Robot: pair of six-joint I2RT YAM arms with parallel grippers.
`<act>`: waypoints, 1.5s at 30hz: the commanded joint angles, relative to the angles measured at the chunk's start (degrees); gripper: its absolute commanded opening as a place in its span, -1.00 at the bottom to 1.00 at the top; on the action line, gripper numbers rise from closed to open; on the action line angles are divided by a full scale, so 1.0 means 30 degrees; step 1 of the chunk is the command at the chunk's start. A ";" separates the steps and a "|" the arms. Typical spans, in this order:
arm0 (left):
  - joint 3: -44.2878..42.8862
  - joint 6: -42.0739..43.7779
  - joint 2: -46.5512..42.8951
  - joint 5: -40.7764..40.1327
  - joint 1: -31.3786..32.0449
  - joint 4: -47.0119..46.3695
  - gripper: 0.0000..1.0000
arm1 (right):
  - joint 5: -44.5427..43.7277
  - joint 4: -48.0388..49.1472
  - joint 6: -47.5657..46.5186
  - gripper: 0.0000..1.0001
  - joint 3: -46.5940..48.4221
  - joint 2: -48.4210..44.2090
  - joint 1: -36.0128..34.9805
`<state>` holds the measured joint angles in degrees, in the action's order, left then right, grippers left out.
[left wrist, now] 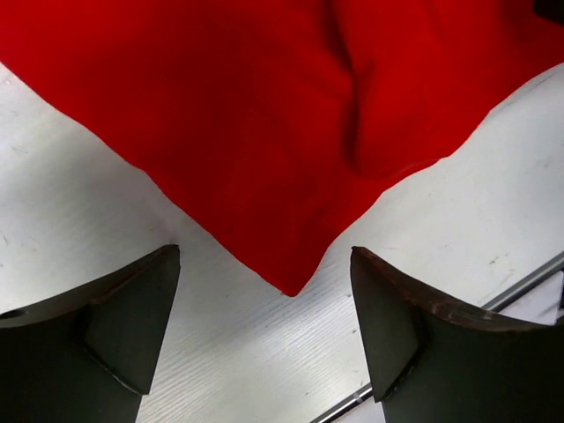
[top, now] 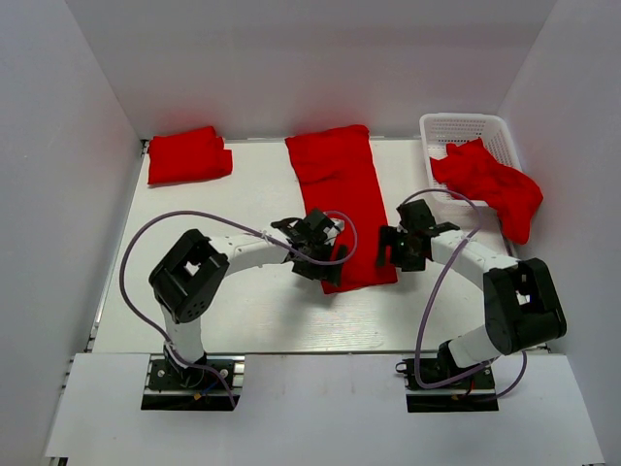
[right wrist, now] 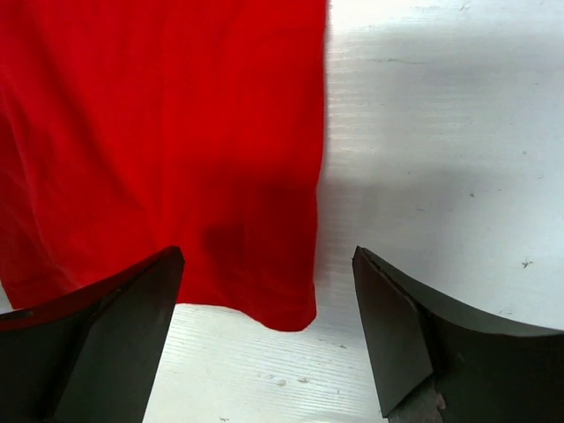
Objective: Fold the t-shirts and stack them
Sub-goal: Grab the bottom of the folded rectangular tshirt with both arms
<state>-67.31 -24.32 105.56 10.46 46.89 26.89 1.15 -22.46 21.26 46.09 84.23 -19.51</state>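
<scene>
Three red lots: folded t-shirt (top: 189,155) upper left, long t-shirt (top: 340,194) centre, heaped t-shirts (top: 487,181) in the basket (top: 464,118) upper right. Left gripper (left wrist: 263,254) and right gripper (right wrist: 266,254), jaws open and empty, flank the long t-shirt's lower corners.

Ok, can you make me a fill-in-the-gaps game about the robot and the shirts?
1. The long shirt in the middle is coloured ____.
2. The crumpled shirts hang out of a white ____.
3. The folded shirt lies in the far ____ corner of the table.
4. The left end effector and the right end effector both have jaws standing ____.
Missing words: red, basket, left, open.
</scene>
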 commanded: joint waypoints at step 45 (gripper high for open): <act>0.0144 0.0311 -0.2286 0.1231 0.0335 0.2197 -1.00 | 0.0468 0.0014 0.0913 -1.00 -0.2066 -0.5111 0.0321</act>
<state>-63.24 -25.76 102.19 11.29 48.47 32.77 1.17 -24.95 25.43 36.69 67.51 -18.74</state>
